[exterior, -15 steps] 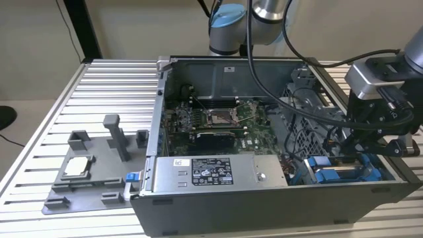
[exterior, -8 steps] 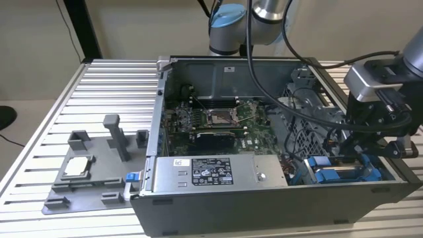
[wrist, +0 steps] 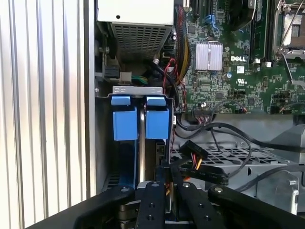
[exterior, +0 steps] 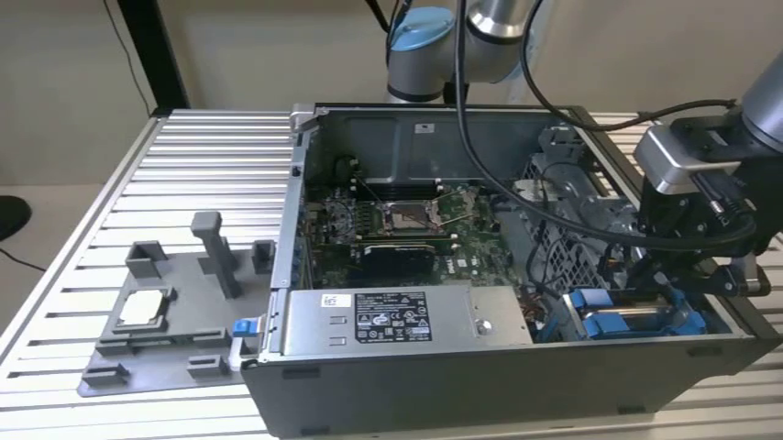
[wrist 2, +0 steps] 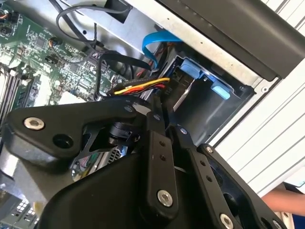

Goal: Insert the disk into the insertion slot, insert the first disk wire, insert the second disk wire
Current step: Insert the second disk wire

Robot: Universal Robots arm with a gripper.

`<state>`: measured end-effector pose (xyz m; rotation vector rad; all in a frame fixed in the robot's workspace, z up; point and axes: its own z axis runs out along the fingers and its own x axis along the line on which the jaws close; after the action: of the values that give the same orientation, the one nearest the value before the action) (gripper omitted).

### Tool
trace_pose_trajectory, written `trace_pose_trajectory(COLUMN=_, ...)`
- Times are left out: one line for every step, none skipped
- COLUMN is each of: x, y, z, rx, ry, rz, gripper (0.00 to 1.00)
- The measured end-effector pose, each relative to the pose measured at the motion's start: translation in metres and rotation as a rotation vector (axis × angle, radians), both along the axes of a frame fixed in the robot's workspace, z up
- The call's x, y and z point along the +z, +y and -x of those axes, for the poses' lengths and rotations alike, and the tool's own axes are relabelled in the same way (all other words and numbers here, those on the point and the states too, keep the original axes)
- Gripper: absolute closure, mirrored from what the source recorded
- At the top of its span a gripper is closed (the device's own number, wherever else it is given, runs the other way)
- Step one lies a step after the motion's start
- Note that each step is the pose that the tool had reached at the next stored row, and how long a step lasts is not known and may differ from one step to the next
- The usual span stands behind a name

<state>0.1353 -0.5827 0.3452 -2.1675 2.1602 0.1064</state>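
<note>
Your disk [wrist: 141, 143] is already seated on edge in the insertion slot [wrist: 107, 143], at the case corner by the power-supply box [exterior: 398, 318]. Only its thin silver edge shows between the two blue carrier tabs [wrist: 125, 121] in the first wrist view. Seated that way, its connector end faces up toward the gripper, which is probably why you're working from above.

The gripper [wrist: 164, 183] is clenched on a black power connector [wrist: 193, 151] with yellow, red and black leads. You've got it just beside the disk's edge, over the slot mouth. In the second wrist view the same wire bundle [wrist 2: 140, 87] runs to the fingers.

You can't tell whether the plug is mated. The gripper body covers the contact point in both wrist views. A blue ribbon cable [wrist 2: 155, 45] loops near the bay; its far end is hidden. In the exterior view the arm's camera block [exterior: 685, 156] cuts off the fingers, and the slot's blue rails [exterior: 624, 316] show plainly.
</note>
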Motion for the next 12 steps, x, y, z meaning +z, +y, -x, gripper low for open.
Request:
trace_pose_trajectory(x=-0.0005, y=0.0000, z=0.0001, rx=0.000, ry=-0.0012, rz=0.0000, gripper=1.00)
trace_pose_trajectory(x=-0.0011, y=0.0000, z=0.0002, rx=0.000, ry=-0.0027, rz=-0.0001, gripper=1.00)
trace_pose_trajectory(x=-0.0016, y=0.0000, z=0.0002, rx=0.000, ry=-0.0042, rz=-0.0001, gripper=1.00)
trace_pose_trajectory(x=-0.0020, y=0.0000, z=0.0003, rx=0.000, ry=-0.0053, rz=-0.0002, gripper=1.00)
trace_pose_trajectory(x=-0.0022, y=0.0000, z=0.0003, rx=0.000, ry=-0.0058, rz=0.0000, gripper=1.00)
trace_pose_trajectory(x=-0.0024, y=0.0000, z=0.0004, rx=0.000, ry=-0.0060, rz=0.0001, gripper=1.00)
trace_pose_trajectory(x=-0.0027, y=0.0000, z=0.0004, rx=0.000, ry=-0.0062, rz=0.0000, gripper=1.00)
trace_pose_trajectory(x=-0.0029, y=0.0000, z=0.0005, rx=0.000, ry=-0.0062, rz=-0.0002, gripper=1.00)
trace_pose_trajectory(x=-0.0031, y=0.0000, z=0.0006, rx=0.000, ry=-0.0063, rz=-0.0001, gripper=1.00)
trace_pose_trajectory(x=-0.0034, y=-0.0003, z=0.0006, rx=0.000, ry=-0.0062, rz=-0.0001, gripper=1.00)
trace_pose_trajectory(x=-0.0036, y=-0.0006, z=0.0007, rx=0.000, ry=-0.0062, rz=0.0005, gripper=1.00)
trace_pose_trajectory(x=-0.0037, y=-0.0006, z=0.0007, rx=0.000, ry=-0.0062, rz=0.0008, gripper=1.00)
